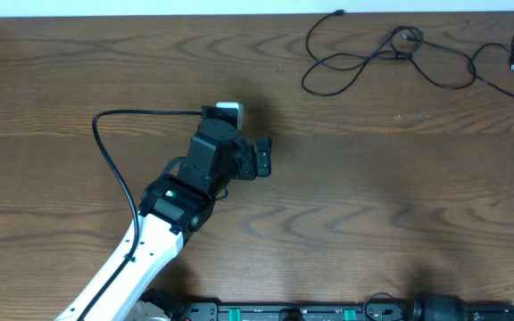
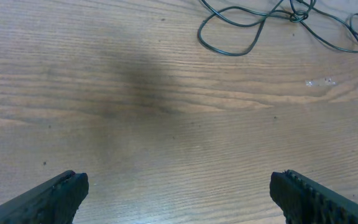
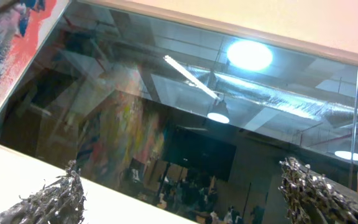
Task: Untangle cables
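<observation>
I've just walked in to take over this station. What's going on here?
Nothing is being handled yet. The left gripper is out over the middle of the wooden table, open and empty. The tangled black cables lie untouched near the far edge, well beyond it. The right gripper is open too, with its camera pointing up at a window rather than at the table.

Brown wood-grain surface seen from above. Thin black cables lie loosely looped together on it in the upper right of the frame, with a small pale mark just below them.
</observation>
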### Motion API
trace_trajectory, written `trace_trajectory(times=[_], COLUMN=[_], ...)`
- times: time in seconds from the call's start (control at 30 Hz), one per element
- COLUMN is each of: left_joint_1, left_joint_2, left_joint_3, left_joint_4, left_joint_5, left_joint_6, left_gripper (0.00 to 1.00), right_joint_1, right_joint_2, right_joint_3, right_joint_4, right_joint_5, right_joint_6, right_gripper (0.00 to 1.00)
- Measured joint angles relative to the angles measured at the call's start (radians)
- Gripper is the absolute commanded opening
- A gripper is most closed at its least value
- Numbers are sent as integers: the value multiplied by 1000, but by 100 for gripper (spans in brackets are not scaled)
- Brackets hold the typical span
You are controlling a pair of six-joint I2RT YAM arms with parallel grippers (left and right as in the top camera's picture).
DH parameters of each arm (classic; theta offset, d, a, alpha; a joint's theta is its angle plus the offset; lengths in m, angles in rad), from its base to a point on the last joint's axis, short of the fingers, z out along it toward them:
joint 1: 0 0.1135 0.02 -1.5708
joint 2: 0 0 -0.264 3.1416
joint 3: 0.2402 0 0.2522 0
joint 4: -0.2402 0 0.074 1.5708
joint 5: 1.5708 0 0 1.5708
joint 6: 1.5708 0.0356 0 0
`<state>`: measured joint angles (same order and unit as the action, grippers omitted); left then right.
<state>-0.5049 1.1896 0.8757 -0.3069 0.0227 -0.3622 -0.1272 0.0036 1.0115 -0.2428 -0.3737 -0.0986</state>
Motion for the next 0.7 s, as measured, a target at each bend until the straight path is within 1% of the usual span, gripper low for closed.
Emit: trace_trajectory(times=[0.17, 0.47, 0.57, 0.7], left_joint_1=[0, 0, 0, 0], left_joint_2=[0, 0, 0, 0], left_joint_3=[0, 0, 0, 0], left_joint_4=[0, 0, 0, 0], left_joint_5=[0, 0, 0, 0], left_joint_6=[0, 0, 0, 0], left_gripper=[100, 100, 100, 100], right_joint_1=[0, 0, 0, 0], right_joint_2=[0, 0, 0, 0], right_joint_3=[0, -13, -16, -17], right_joint_4=[-26, -309, -334, -328], right_joint_5=[-1, 21, 36, 44], right_joint_6=[0, -6, -23, -32], right_gripper=[99, 99, 99, 99])
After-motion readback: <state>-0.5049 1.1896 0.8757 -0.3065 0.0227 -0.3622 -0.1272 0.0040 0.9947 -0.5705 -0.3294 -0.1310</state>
